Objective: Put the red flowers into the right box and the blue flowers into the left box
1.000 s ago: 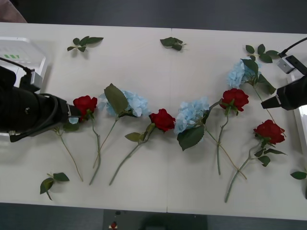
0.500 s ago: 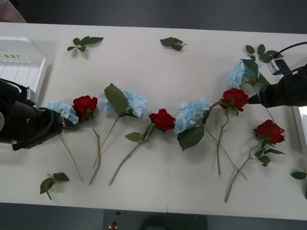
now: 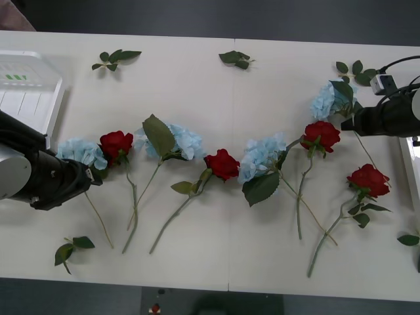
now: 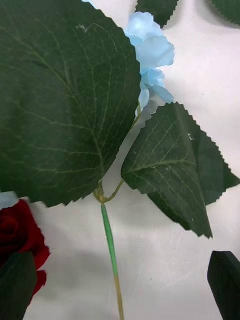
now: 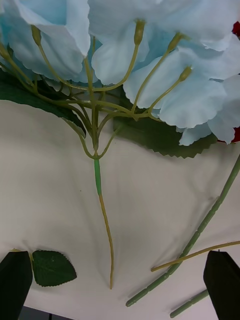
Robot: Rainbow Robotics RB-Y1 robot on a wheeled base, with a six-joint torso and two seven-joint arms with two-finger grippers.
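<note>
A white table (image 3: 216,72) carries blue flowers (image 3: 262,157) and red flowers (image 3: 222,164) strung in a row from left to right. The left box (image 3: 29,92) sits at the far left edge, and a sliver of the right box (image 3: 412,164) shows at the right edge. The left gripper (image 5: 120,280), fingers spread, hovers over the leftmost blue stem. The right gripper (image 3: 346,124) hangs by the far-right blue cluster; I cannot tell its fingers' state.

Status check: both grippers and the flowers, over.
Left gripper open over leftmost blue hydrangea. Right gripper by far-right hydrangea, state unclear. All flowers on table; red rose alongside.
</note>
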